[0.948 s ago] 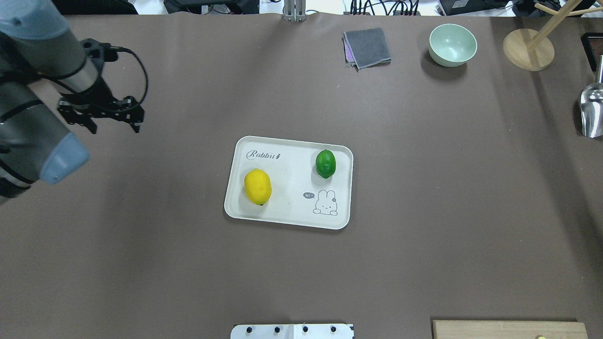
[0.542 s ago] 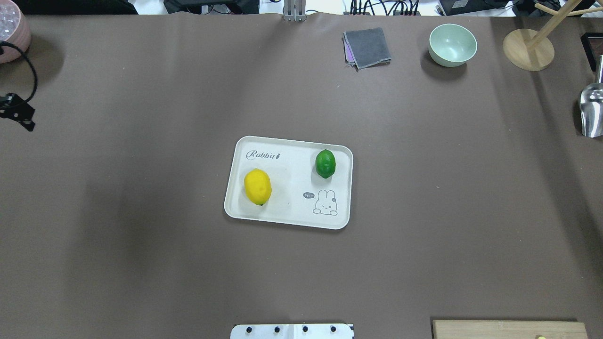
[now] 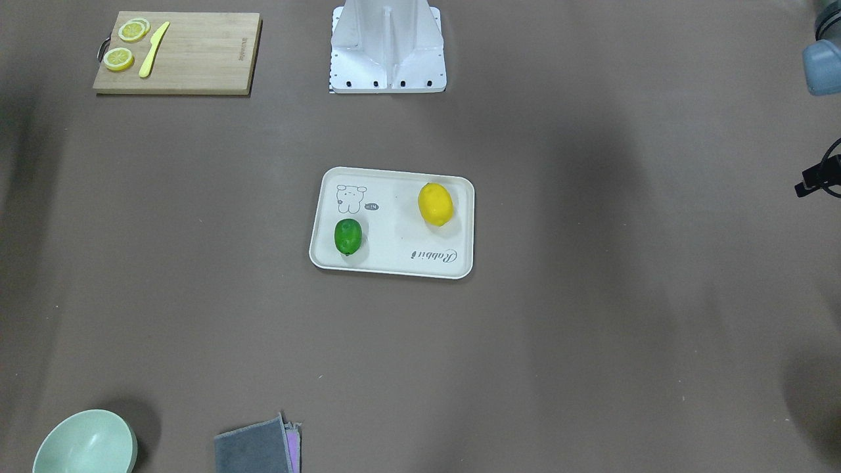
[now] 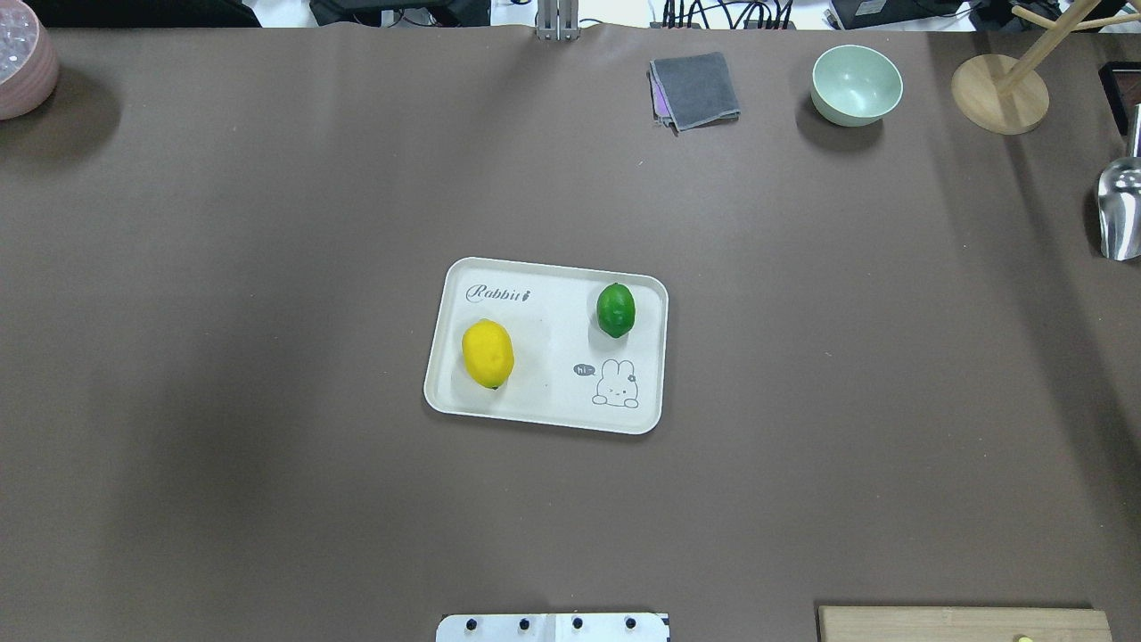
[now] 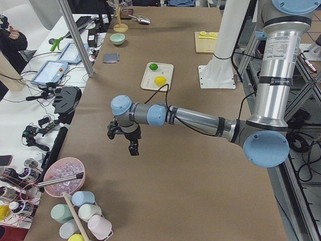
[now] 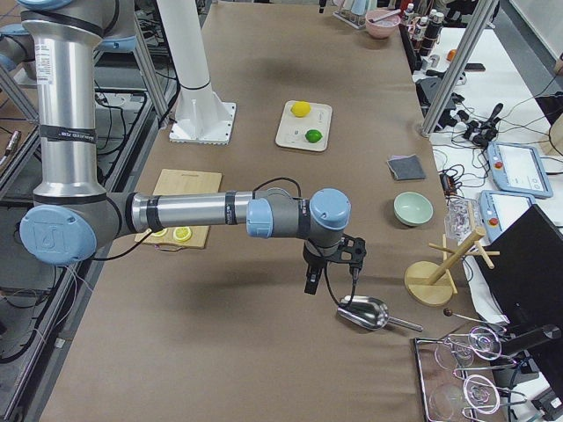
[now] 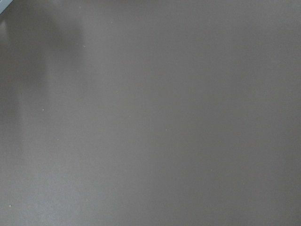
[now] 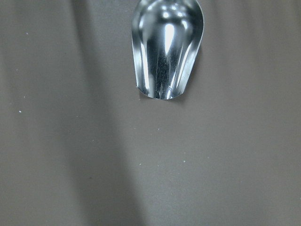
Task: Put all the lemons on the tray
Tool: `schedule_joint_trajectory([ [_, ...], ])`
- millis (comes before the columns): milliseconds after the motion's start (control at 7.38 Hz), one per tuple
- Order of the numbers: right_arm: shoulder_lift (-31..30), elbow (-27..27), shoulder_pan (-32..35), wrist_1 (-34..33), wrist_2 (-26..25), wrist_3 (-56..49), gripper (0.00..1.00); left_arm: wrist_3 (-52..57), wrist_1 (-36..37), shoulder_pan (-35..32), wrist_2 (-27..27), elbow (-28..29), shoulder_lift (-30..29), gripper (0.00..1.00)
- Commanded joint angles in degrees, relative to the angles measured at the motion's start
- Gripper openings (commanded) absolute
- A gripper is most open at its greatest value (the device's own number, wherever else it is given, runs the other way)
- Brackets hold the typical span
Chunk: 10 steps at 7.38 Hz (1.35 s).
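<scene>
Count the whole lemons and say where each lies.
2. Both on the tray: overhead, the yellow lemon in its left half, the green lemon near its far right corner. None seems hidden.

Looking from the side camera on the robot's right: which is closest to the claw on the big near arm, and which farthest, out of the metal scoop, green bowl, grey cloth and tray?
1. The scoop, on the table right beside the right gripper.
2. The bowl, farther along, towards the operators' edge.
3. The cloth, just past the bowl.
4. The tray, mid-table, farthest.
</scene>
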Motion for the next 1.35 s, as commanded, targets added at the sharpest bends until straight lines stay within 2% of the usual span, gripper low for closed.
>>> schedule_joint_trajectory([
  [0, -0.07, -0.59, -0.09, 0.16, 0.03, 0.15, 0.99, 5.81, -0.08, -2.90, -1.39, -3.11, 5.68, 0.98],
  [542, -0.07, -0.77, -0.09, 0.25, -0.49, 0.24, 0.99, 14.79, -0.08, -11.34, -1.39, -0.33, 11.08, 0.98],
  [1219, -0.07, -0.59, 0.00, 0.25, -0.14, 0.15, 0.99, 14.82, -0.34, -11.70, -1.39, -0.40, 12.22, 0.98],
])
